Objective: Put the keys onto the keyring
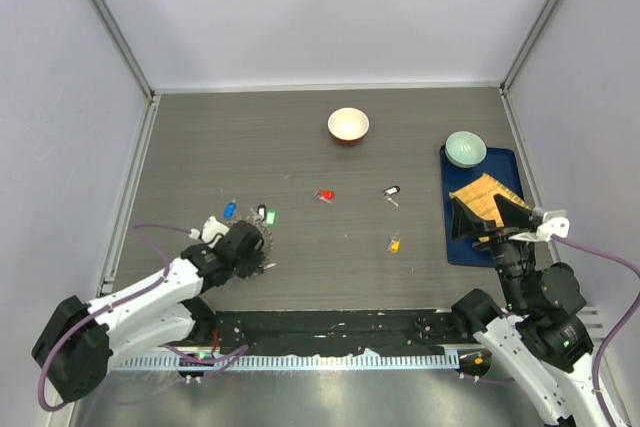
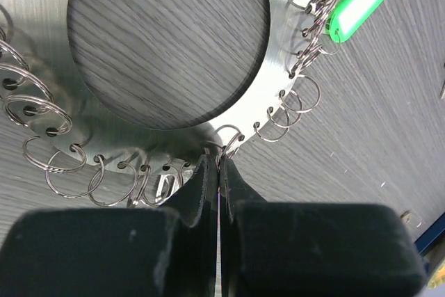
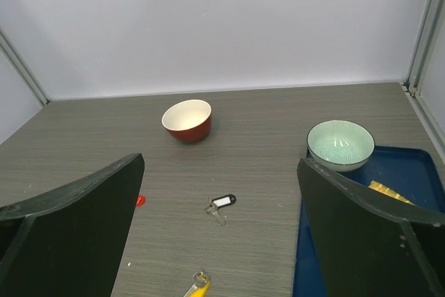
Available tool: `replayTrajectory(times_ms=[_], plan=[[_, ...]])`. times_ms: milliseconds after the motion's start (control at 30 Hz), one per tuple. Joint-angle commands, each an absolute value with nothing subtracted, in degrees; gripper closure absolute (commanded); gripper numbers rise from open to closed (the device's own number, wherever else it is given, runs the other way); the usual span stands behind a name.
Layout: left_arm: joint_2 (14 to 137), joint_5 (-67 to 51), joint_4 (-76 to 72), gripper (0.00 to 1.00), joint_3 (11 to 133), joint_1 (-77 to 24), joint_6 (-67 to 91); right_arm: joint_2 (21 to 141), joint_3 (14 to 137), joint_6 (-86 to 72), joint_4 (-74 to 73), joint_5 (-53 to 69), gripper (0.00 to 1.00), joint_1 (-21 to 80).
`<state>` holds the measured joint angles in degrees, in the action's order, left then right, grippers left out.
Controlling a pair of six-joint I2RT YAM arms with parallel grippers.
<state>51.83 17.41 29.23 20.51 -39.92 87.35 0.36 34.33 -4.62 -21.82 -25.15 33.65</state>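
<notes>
On the grey wood-grain counter (image 1: 330,267), left claw (image 2: 219,165) closed at the rim of the large thin grey metal keyring (image 2: 278,39). Right claw (image 3: 221,165) wide, empty

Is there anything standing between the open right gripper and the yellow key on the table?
Nothing visible does. Between the right gripper and the yellow key there is only the blue tray's rim and bare table.
</notes>
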Motion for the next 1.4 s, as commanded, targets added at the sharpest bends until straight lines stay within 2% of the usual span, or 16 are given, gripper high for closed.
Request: replayTrajectory(times_ms=[0, 100, 133, 200, 233, 300, 333, 400, 500, 600, 700, 867, 933, 1100, 1133, 1367], plan=[[59.03, 22.94, 25.86, 0.99, 24.07, -45.60, 98.43, 0.18, 34.45, -3.43, -19.07, -22.15, 0.00, 33.92], [64.92, 24.52, 24.09, 0.95, 26.97, -49.21, 100.80, 0.18, 34.37, -2.99, -19.07, -19.61, 0.00, 33.92], [66.17, 25.13, 24.00, 0.85, 29.16, -49.91, 101.25, 0.18, 34.45, -2.81, -18.99, -18.90, 0.00, 33.93], [68.11, 26.28, 23.99, 0.72, 31.37, -51.41, 101.08, 0.18, 34.71, -2.72, -18.72, -16.71, 0.01, 33.93], [69.16, 26.45, 23.99, 0.60, 33.12, -51.68, 100.64, 0.26, 34.80, -2.72, -18.81, -15.66, 0.00, 33.93], [69.34, 27.33, 24.87, 0.51, 34.53, -51.77, 98.62, 2.09, 35.85, -3.07, -18.98, -12.59, 0.00, 33.93], [68.74, 27.86, 25.57, 0.38, 35.15, -51.77, 98.09, 3.15, 36.47, -3.08, -19.16, -11.61, 0.00, 33.93], [67.42, 30.23, 28.54, 0.27, 37.08, -51.68, 95.81, 6.40, 38.66, -4.04, -20.64, -10.11, 0.00, 33.93], [63.47, 34.69, 34.42, 0.18, 39.98, -51.59, 91.69, 15.62, 43.39, -5.79, -24.32, -7.39, 0.00, 33.84], [58.55, 36.38, 37.69, 0.16, 42.35, -49.67, 82.66, 26.25, 47.27, -7.64, -27.23, -3.09, 0.00, 33.84], [53.36, 36.21, 39.37, 0.08, 44.03, -45.45, 74.12, 35.66, 48.25, -7.91, -27.60, 5.86, 0.00, 33.93], [47.38, 32.70, 42.01, 0.06, 47.45, -36.67, 53.38, 50.07, 48.95, -11.07, -24.79, 15.90, 0.00, 34.27], [45.62, 30.25, 40.87, 0.01, 48.68, -34.90, 45.47, 56.84, 49.04, -11.60, -22.34, 16.09, 0.00, 37.50], [44.39, 31.03, 41.84, 0.00, 49.31, -33.22, 33.76, 69.74, 46.50, -15.81, -7.17, 8.88, 0.00, 48.23], [43.86, 30.42, 41.57, 0.00, 49.31, -33.22, 32.36, 71.35, 45.97, -16.34, -4.25, 8.44, 0.03, 49.82], [38.51, 33.92, 41.66, 0.00, 47.73, -33.05, 26.02, 86.30, 43.42, -20.74, 18.17, 5.89, 0.40, 59.06]])
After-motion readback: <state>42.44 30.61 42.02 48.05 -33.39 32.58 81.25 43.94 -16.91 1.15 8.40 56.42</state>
